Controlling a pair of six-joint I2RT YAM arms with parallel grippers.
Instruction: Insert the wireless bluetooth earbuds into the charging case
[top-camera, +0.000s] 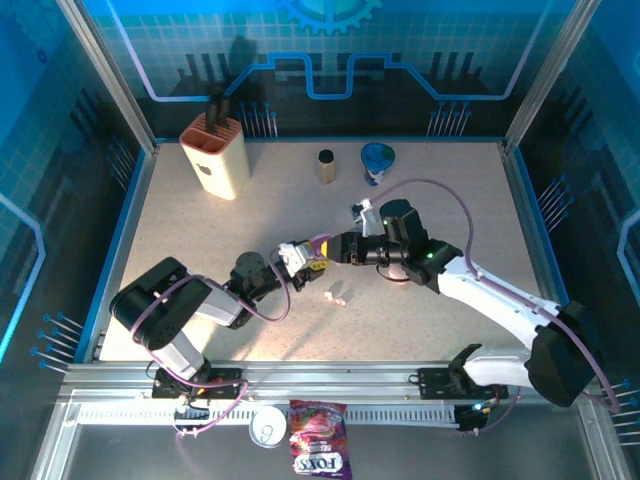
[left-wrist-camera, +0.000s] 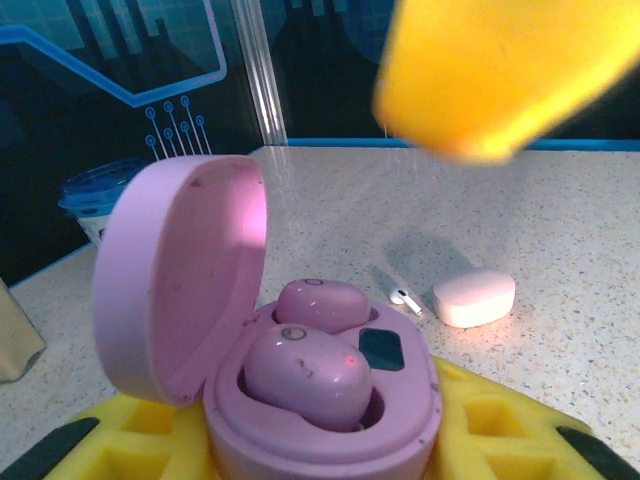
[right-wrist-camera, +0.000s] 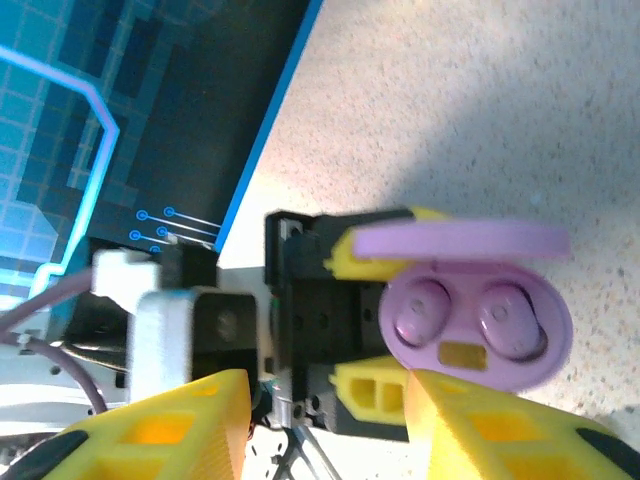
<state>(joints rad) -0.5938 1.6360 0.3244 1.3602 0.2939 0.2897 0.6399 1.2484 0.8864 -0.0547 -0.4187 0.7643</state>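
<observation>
My left gripper (top-camera: 299, 260) is shut on the base of an open pink charging case (left-wrist-camera: 330, 440), its yellow fingers (left-wrist-camera: 495, 425) on either side. The lid (left-wrist-camera: 180, 270) stands up on the left. Two pink earbuds (left-wrist-camera: 305, 375) (left-wrist-camera: 322, 303) sit in the case's wells. From the right wrist the same case (right-wrist-camera: 470, 355) shows both earbuds (right-wrist-camera: 420, 308) (right-wrist-camera: 505, 315) seated. My right gripper (right-wrist-camera: 325, 425) hovers just above it, open, with nothing between its fingers. One of its fingers (left-wrist-camera: 500, 70) is a blur at the top of the left wrist view.
A white stemmed earbud (left-wrist-camera: 405, 298) and a closed pale pink case (left-wrist-camera: 474, 297) lie on the table beyond. Two small pale pieces (top-camera: 335, 297) lie near the grippers. At the back stand a knife block (top-camera: 213, 155), a brown cylinder (top-camera: 326, 165) and a blue cup (top-camera: 378, 160).
</observation>
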